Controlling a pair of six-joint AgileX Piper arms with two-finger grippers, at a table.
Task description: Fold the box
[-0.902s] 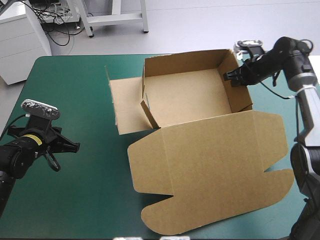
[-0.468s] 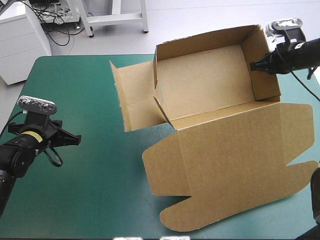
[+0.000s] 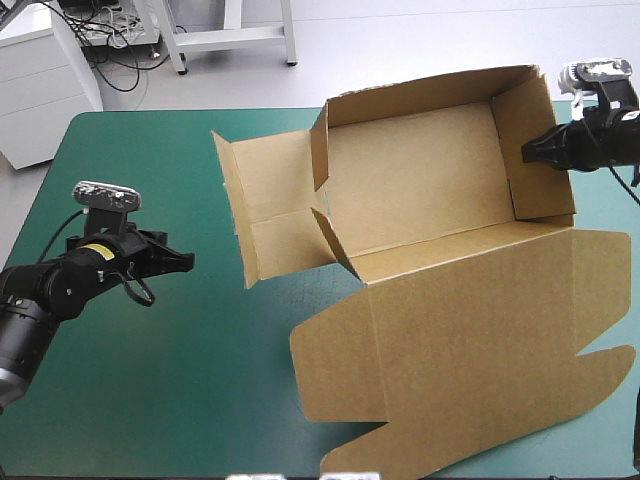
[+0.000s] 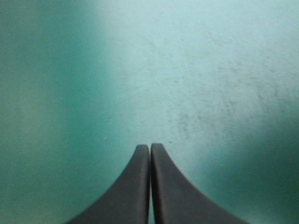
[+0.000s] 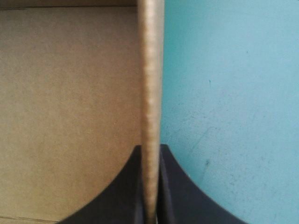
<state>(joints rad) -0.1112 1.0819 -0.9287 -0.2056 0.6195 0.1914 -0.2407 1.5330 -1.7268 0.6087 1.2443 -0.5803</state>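
The right gripper [image 5: 150, 150] has its black fingers [image 5: 177, 193] all but closed on the end wall [image 5: 151, 84] of the box [image 5: 70, 102]. One finger is inside the tray and one outside, and the board's edge runs straight ahead between them. Teal-green cover [image 5: 233, 93] lies beside the outer finger. In the high view the right gripper [image 3: 530, 154] is at the upper right of the frame, pinching that wall [image 3: 540, 140] at its outer edge, partway along. The left gripper [image 4: 150, 148] has its fingers [image 4: 131, 193] pressed together into one point, with only bare cover ahead. In the high view the left gripper [image 3: 186, 261] sits at the middle left of the frame, pointing toward the box and well apart from it. The brown box [image 3: 420, 175] takes up the upper middle and right of the frame as an open tray, with the far wall and right wall raised. Its far wall shows above the table's far edge. At the tray's left end a flap [image 3: 265, 205] is spread out, and a short tab [image 3: 330, 232] stands at the near left corner. The lid [image 3: 470, 340] lies flat, running from the tray's near edge down to the lower right of the frame.
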